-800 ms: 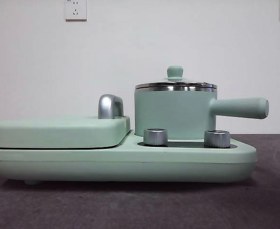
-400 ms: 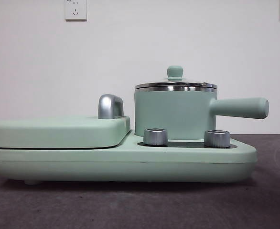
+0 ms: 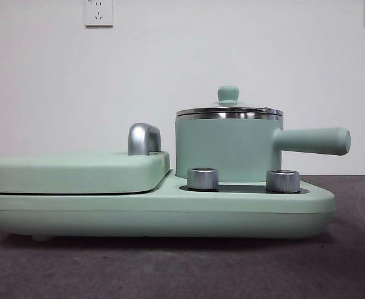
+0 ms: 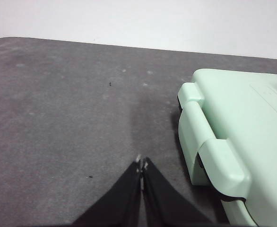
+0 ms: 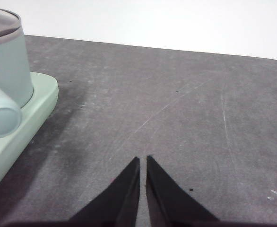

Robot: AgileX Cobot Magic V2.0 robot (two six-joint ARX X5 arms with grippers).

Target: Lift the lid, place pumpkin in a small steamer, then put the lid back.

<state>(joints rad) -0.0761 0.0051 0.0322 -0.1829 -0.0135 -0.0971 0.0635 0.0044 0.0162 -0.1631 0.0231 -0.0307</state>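
No difference from the earlier front frames: the lid (image 3: 228,109) remains seated on the small steamer (image 3: 227,148), which stands on the wide base (image 3: 157,212) behind two silver knobs (image 3: 202,179). The pumpkin is not visible in any view. Left end effector (image 4: 141,164): jaws closed, empty, over the grey surface (image 4: 63,123) beside the flat cover (image 4: 238,132). Right end effector (image 5: 142,161): jaws nearly together, empty, well apart from the steamer handle.

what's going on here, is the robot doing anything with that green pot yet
Not yet. The small steamer sits on the wide green base with the lid still on it. Neither gripper touches anything: the left gripper hangs over bare table beside the flat green cover, and the right gripper hangs near the steamer's handle side. Both are shut and empty. No pumpkin is in view.
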